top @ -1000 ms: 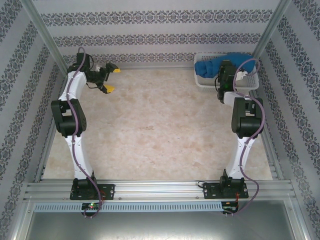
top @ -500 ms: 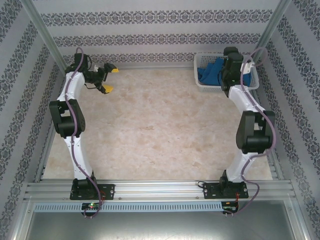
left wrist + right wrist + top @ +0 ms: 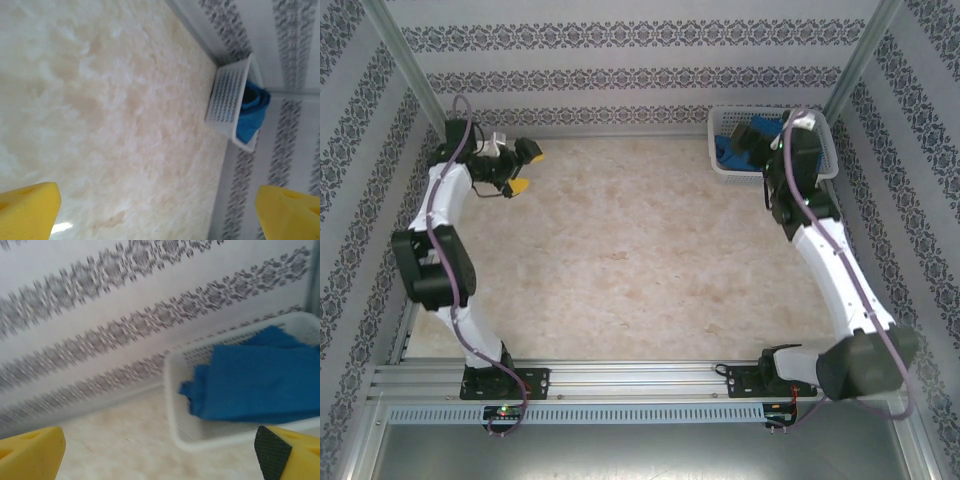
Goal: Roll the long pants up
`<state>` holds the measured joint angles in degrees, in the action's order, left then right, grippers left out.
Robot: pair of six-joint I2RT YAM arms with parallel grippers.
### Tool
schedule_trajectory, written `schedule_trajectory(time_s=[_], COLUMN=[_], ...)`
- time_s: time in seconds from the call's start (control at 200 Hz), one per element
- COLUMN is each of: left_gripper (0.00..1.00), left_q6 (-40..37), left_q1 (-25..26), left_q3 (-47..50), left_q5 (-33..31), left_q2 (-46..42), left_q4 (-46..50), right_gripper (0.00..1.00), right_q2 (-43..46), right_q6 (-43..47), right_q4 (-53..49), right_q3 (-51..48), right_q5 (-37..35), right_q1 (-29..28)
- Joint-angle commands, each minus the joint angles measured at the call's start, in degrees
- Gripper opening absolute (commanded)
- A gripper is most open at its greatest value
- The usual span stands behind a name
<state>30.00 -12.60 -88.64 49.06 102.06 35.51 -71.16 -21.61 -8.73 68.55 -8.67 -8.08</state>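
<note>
The long pants lay bunched inside the white basket, a folded blue heap filling most of it, with one edge sagging toward the basket's left wall. In the top view the long pants showed as a blue patch in the basket's left half, the rest hidden under my right arm. From my left wrist, the cloth bulged over the basket's rim.

My right gripper hung above the basket, over its left part. Its two yellow fingertips stood wide apart at the corners of the wrist view, with nothing between them: released, touching neither the cloth nor the basket. In the top view my right wrist overlapped the basket's near right rim, and I could not tell how high it sat above it.

My left gripper was well apart from the basket, across the table and about as far back as the basket. Its jaws were spread too, both yellow fingertips parted over bare marbled tabletop, grasping nothing. From there the basket sat against the patterned wall.
</note>
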Motion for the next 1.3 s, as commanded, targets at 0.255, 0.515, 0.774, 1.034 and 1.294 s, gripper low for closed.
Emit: schedule_trajectory(time_s=[0.255, 0.515, 0.774, 1.034, 1.294], left_gripper=[1.0, 1.0, 1.0, 1.0, 1.0], left_q6=[-20.7, -21.4, -25.0, -28.0, -28.4], left_q1=[0.2, 0.3, 1.5, 4.1, 4.9], left_q3=[49.1, 64.3, 61.6, 62.9, 62.3], left_q5=[-34.4, -28.7, -20.8, -23.8, -25.9], left_q2=[-36.2, -28.5, -17.9, -14.9, -14.8], left_q4=[-42.3, -69.0, -73.4, -79.0, -77.5], right_gripper=[0.98, 0.98, 0.98, 0.98, 0.98], right_q2=[6.6, 0.8, -4.5, -13.7, -14.8], right_q6=[19.3, 20.4, 22.1, 19.8, 18.5], right_q4=[14.7, 36.6, 44.4, 58.5, 60.1], right_q3=[-28.3, -40.7, -43.7, -45.7, -47.1], right_q5=[-14.4, -12.7, -8.4, -5.6, -4.1], right_q1=[-3.2, -2.7, 1.0, 3.5, 4.9])
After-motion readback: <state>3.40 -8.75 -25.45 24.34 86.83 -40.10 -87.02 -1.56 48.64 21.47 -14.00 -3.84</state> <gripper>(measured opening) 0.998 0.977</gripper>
